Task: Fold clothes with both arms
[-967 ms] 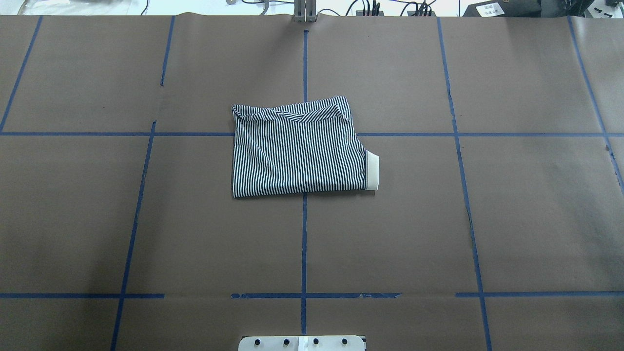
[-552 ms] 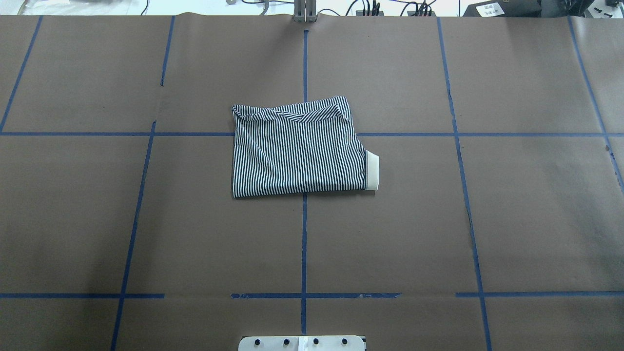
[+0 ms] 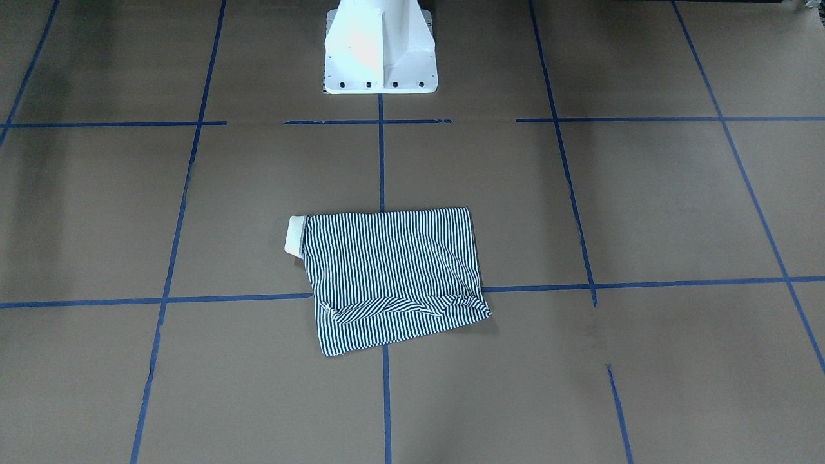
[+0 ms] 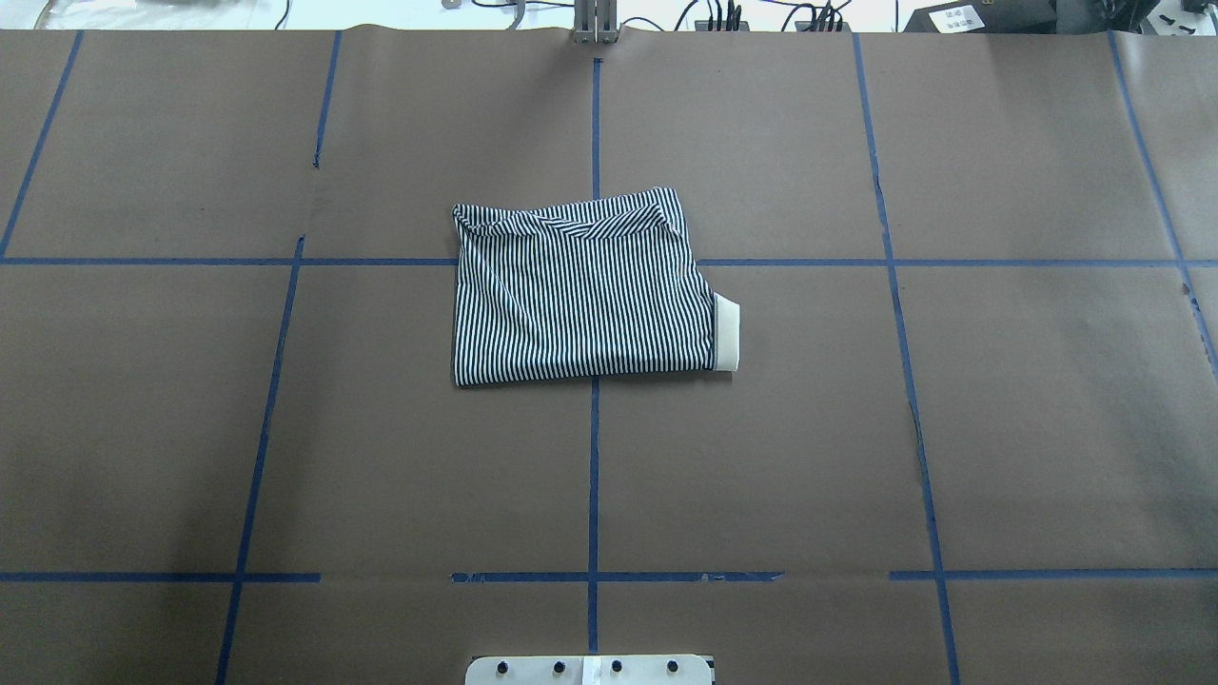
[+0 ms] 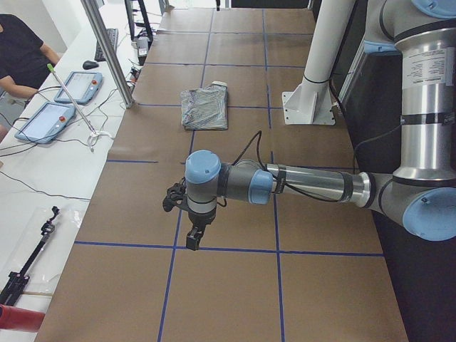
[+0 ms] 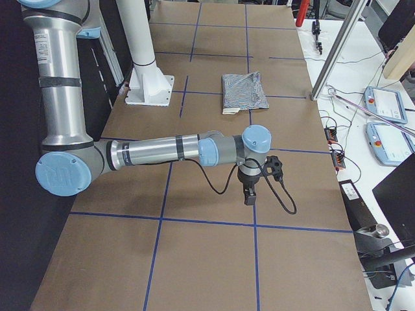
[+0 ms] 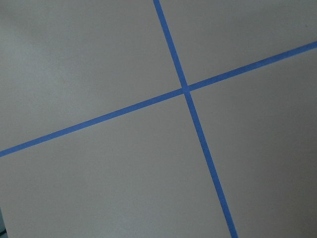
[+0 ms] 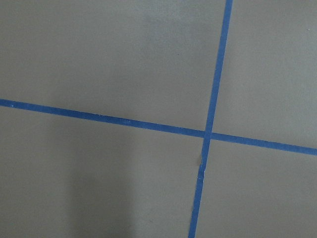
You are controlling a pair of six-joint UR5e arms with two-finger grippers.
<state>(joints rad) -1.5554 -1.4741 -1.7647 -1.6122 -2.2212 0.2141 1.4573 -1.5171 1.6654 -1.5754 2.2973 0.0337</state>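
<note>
Bare brown worktop (image 4: 1047, 428) is left on every side of the folded polo shirt (image 4: 580, 295) at the centre of the overhead frame. Passage is blocked only by the white pedestal base (image 4: 590, 670) at the bottom edge and a metal bracket (image 4: 595, 24) at the top edge.

Table cover (image 4: 952, 428): I log it as matt brown paper. Grid lines (image 4: 593, 476): smooth blue tape. Polo shirt (image 4: 580, 295): soft striped cloth, lightly wrinkled; collar (image 4: 727, 333) is plain cream cloth. Left arm (image 5: 313, 184) and right arm (image 6: 155, 150): brushed metal tubes with glossy light-blue plastic caps (image 5: 203, 167). Pedestal (image 3: 380, 45): I read it as glossy white paint.
</note>
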